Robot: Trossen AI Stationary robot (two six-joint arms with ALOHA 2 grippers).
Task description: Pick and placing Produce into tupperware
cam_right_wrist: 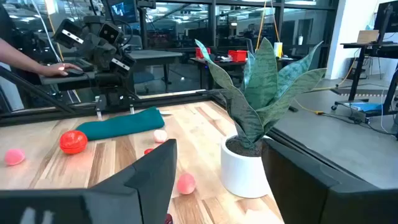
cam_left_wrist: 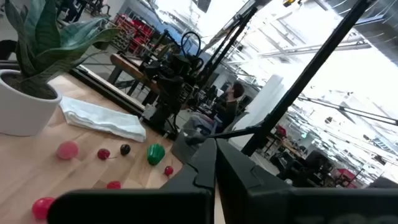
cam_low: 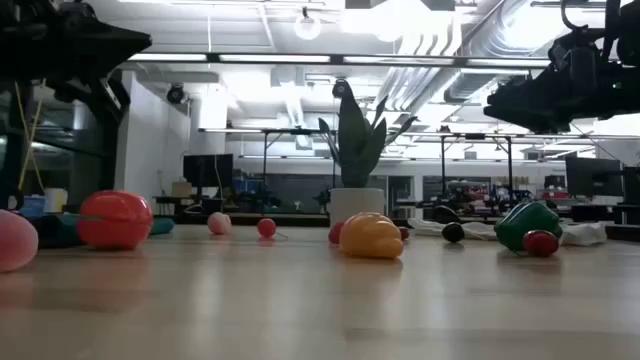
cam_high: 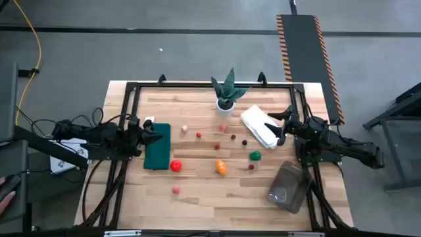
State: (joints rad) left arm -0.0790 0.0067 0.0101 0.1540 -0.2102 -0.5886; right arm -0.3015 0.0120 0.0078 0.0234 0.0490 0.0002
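Note:
Produce lies scattered on the wooden table: a red tomato (cam_high: 175, 166), an orange piece (cam_high: 221, 167), a green piece (cam_high: 254, 156), a pink ball (cam_high: 175, 190) and several small red and pink berries. The clear greyish tupperware (cam_high: 289, 187) rests on the table near its front right corner. My left gripper (cam_high: 156, 137) hovers shut above the left part of the table, its fingers (cam_left_wrist: 214, 168) together. My right gripper (cam_high: 277, 129) hangs open above the right part of the table, with nothing between its fingers (cam_right_wrist: 163, 163).
A dark green mat (cam_high: 158, 147) lies under my left gripper. A folded white cloth (cam_high: 258, 125) lies under my right gripper. A spiky plant in a white pot (cam_high: 225, 99) stands at the far middle. A person's hand (cam_right_wrist: 59, 67) shows beyond the table's left side.

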